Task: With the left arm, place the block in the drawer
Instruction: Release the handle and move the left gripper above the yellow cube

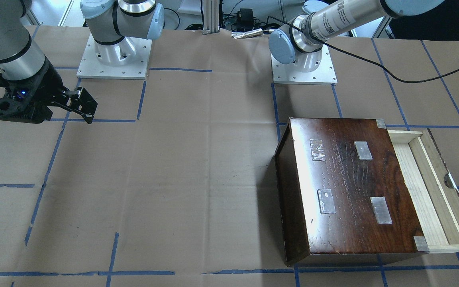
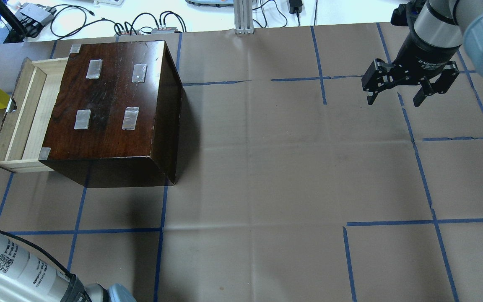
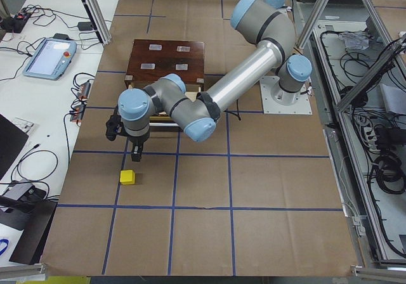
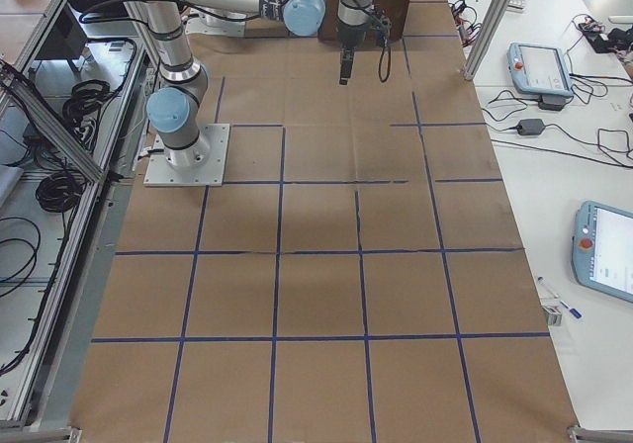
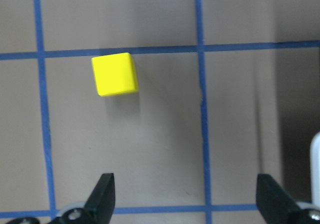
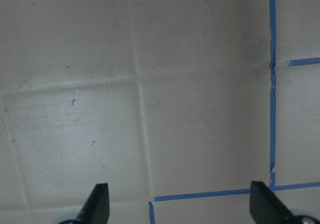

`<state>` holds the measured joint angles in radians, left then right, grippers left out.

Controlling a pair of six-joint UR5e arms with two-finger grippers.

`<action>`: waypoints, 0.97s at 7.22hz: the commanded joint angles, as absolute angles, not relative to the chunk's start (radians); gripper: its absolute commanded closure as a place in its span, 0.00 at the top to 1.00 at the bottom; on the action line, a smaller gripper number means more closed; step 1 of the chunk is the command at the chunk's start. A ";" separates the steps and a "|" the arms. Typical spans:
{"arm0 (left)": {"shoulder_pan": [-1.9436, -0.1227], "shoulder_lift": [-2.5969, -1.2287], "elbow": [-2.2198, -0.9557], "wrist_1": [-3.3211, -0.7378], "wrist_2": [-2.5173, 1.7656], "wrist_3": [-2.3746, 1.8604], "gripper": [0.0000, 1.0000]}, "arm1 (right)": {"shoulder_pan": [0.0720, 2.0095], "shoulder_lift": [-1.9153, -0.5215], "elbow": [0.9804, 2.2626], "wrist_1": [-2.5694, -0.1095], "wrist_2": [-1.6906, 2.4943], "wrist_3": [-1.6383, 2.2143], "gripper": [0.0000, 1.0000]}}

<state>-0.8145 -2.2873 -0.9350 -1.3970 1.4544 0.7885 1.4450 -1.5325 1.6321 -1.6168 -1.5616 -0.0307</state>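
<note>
Left gripper [image 5: 186,196] jaws spread wide, nothing between them, hovering over the brown paper table [image 5: 150,149]. Block [image 5: 115,74] sits on the paper ahead of the gripper, offset toward one jaw, with one edge against a blue tape line [image 5: 240,48]. Overhead view: block is outside the drawer [image 2: 36,113], just beside its front near the notch [image 2: 11,107]. Drawer is pulled partway out of the dark box [image 2: 111,100]. Right gripper [image 2: 393,101] is also wide, holding nothing, well apart at the table's far side.

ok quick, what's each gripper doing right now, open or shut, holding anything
Left gripper: open, holding nothing; the block sits loose ahead of it.
Right gripper: open, holding nothing.
</note>
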 commanded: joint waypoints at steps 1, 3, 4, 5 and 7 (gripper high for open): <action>-0.815 -2.486 -0.620 -1.515 1.462 0.788 0.99 | 1.445 -1.532 1.631 -1.615 -1.562 -0.031 1.00; -0.819 -2.624 -0.455 -1.580 1.450 0.785 0.98 | 1.445 -1.532 1.632 -1.617 -1.562 -0.031 1.00; -0.821 -2.637 -0.465 -1.583 1.448 0.782 0.97 | 1.445 -1.532 1.632 -1.617 -1.562 -0.031 1.00; -0.822 -2.649 -0.465 -1.582 1.448 0.782 0.97 | 1.445 -1.532 1.632 -1.617 -1.562 -0.031 1.00; -0.822 -2.672 -0.468 -1.582 1.448 0.781 0.97 | 1.445 -1.532 1.632 -1.615 -1.562 -0.031 1.00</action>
